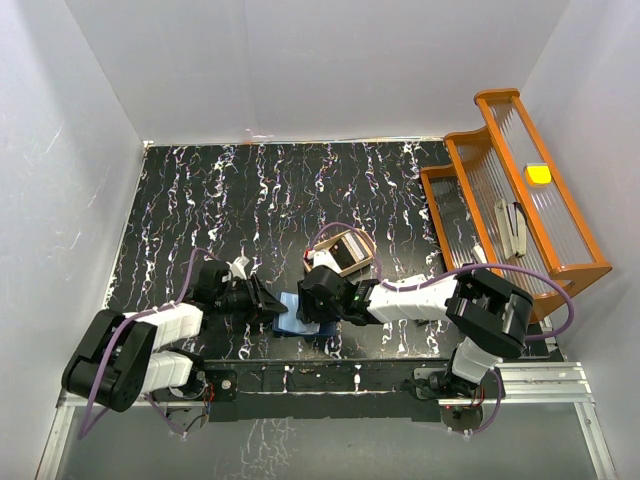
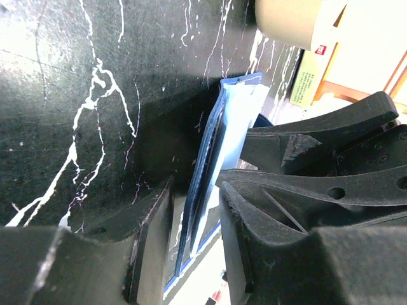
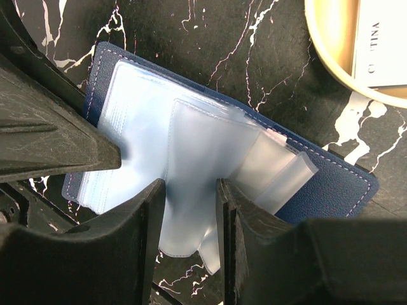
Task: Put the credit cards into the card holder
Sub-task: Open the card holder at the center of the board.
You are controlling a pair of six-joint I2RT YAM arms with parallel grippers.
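Note:
The navy card holder point(image 1: 295, 325) lies open on the black marbled table near the front edge, between both grippers. In the right wrist view its clear frosted sleeves fan out over the navy cover point(image 3: 331, 184). My right gripper point(image 3: 189, 187) is part open over the sleeves, with nothing gripped between its fingers. In the left wrist view the card holder point(image 2: 232, 121) is seen edge-on. My left gripper point(image 2: 194, 190) straddles its near edge with a thin gap on each side. A pale credit card point(image 3: 381, 38) lies in the tan tray point(image 3: 327, 44).
The tan tray point(image 1: 368, 243) sits just behind the right gripper point(image 1: 305, 300), with the left gripper point(image 1: 265, 298) facing it. An orange slatted rack point(image 1: 560, 235) at the right edge holds a yellow piece point(image 1: 538, 173) and pale flat pieces point(image 1: 510, 228). White walls enclose the table.

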